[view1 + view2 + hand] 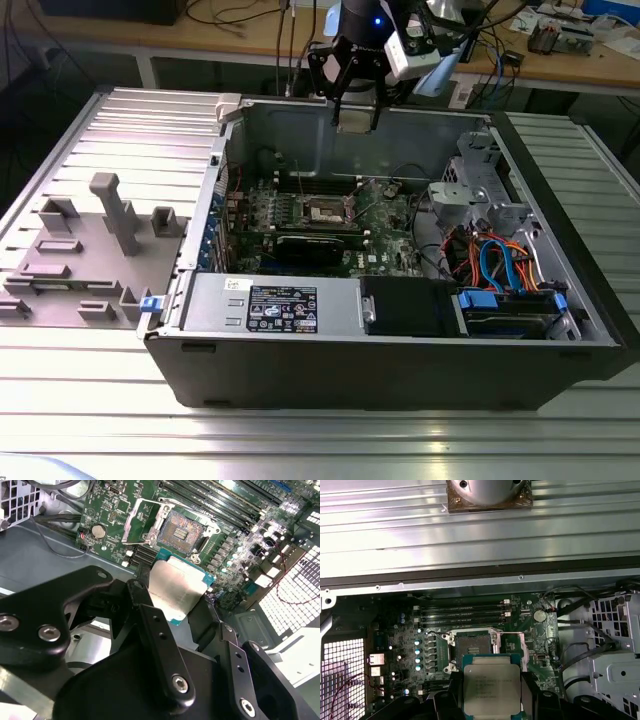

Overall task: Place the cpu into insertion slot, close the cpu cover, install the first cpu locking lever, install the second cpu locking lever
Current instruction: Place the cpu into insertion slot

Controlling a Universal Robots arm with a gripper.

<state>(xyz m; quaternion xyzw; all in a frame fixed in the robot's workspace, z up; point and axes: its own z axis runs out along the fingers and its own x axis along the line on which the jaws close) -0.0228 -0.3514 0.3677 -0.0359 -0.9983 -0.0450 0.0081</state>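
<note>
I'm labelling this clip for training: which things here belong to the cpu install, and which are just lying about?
Belongs to the job:
cpu, gripped in the hand
insertion slot, empty
cpu cover, swung open

Just lying about:
memory slots
coin cell battery
graphics card
power supply
grey moulded tray beside the case

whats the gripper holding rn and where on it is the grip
The gripper holds the cpu, pinched by two opposite side edges, its metal top showing.
</note>
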